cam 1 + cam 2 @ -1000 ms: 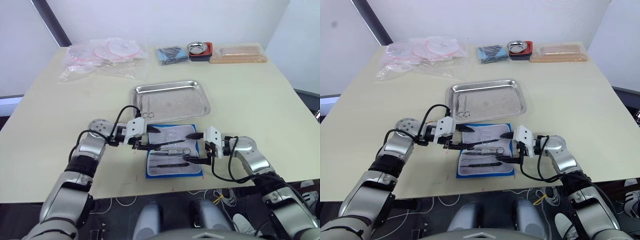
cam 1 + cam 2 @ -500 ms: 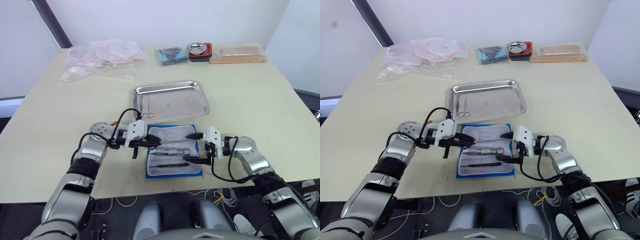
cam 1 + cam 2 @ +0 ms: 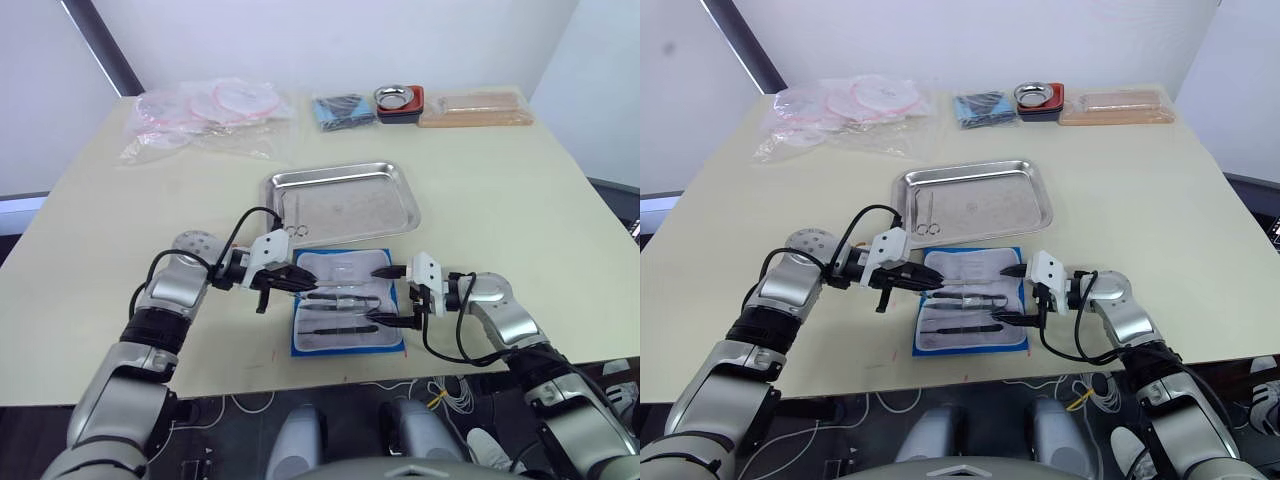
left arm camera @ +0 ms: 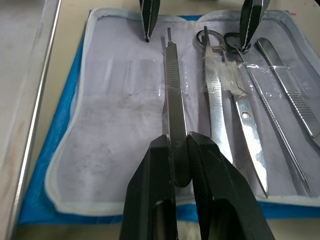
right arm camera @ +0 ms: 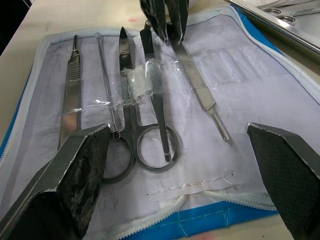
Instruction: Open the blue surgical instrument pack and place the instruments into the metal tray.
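2 end effectors: left end effector [image 4: 179, 150] clamps a scalpel handle [image 4: 172, 95], right end effector [image 5: 180, 165] spread apart.

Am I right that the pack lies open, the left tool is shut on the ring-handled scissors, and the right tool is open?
Not the scissors. The left wrist view shows the left tool shut on a slim flat handle beside them. The pack lies open and the right tool is open.

The open pack [image 3: 346, 312] lay on the tabletop [image 3: 520, 190] just in front of the metal tray [image 3: 342, 203]. Scissors [image 3: 292, 231] lay in the tray's near-left corner. The left claw [image 3: 297, 282] stood at the pack's left, the right claw [image 3: 380, 296] at its right.
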Available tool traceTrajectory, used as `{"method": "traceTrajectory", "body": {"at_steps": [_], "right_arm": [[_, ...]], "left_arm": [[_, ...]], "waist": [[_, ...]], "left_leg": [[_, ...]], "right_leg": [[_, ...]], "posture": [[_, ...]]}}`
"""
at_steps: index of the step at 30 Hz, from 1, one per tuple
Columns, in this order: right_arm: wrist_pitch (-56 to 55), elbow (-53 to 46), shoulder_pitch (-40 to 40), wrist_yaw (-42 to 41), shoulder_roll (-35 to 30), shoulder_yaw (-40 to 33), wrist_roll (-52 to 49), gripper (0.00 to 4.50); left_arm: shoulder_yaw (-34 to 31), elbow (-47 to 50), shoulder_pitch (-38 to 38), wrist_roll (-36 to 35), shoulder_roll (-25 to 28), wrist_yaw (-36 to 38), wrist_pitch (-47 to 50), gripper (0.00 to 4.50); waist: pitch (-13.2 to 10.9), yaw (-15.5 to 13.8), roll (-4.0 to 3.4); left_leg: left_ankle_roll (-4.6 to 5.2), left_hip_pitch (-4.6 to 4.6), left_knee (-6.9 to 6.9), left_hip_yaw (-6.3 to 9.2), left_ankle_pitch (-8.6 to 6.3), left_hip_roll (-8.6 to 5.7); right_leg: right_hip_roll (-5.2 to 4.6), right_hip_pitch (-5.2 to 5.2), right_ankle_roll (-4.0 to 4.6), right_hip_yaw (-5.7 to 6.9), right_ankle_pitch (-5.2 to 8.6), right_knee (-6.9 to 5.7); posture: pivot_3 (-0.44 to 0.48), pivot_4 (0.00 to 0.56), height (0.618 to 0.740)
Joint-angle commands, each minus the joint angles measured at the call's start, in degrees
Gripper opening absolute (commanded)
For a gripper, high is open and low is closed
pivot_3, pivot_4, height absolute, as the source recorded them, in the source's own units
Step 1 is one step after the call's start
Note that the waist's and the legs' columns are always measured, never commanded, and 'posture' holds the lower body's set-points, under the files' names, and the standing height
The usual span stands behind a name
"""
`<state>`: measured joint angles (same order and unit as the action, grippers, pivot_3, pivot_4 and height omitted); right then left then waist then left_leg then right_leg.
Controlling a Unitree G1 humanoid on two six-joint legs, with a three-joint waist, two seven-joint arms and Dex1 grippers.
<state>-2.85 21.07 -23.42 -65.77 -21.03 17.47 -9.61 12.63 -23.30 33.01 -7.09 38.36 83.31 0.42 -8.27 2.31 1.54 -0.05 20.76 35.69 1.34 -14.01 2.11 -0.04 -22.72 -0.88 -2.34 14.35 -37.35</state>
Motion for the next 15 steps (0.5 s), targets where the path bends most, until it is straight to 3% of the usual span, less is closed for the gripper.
{"method": "traceTrajectory", "body": {"at_steps": [1,15], "right_arm": [[2.8,7.2,3.4,1.4,-1.4,3.5,5.8,4.50],[2.7,7.0,4.0,1.7,-0.9,3.8,5.9,4.50]], "left_arm": [[0.4,4.8,1.9,-0.2,1.3,1.4,2.0,0.03],[1.3,12.1,3.6,-0.6,7.1,5.4,11.5,0.03]], "waist": [[0.0,0.0,-0.01],[-0.1,0.1,0.08]], "left_leg": [[0.00,0.00,0.01,-0.01,0.00,0.00],[0.00,0.02,0.04,0.00,0.00,0.02]], "right_leg": [[0.00,0.00,0.00,-0.01,0.00,0.00],[0.03,-0.02,0.01,-0.01,0.01,-0.03]], "posture": [[0.000,0.150,0.740],[0.000,0.150,0.740]]}}
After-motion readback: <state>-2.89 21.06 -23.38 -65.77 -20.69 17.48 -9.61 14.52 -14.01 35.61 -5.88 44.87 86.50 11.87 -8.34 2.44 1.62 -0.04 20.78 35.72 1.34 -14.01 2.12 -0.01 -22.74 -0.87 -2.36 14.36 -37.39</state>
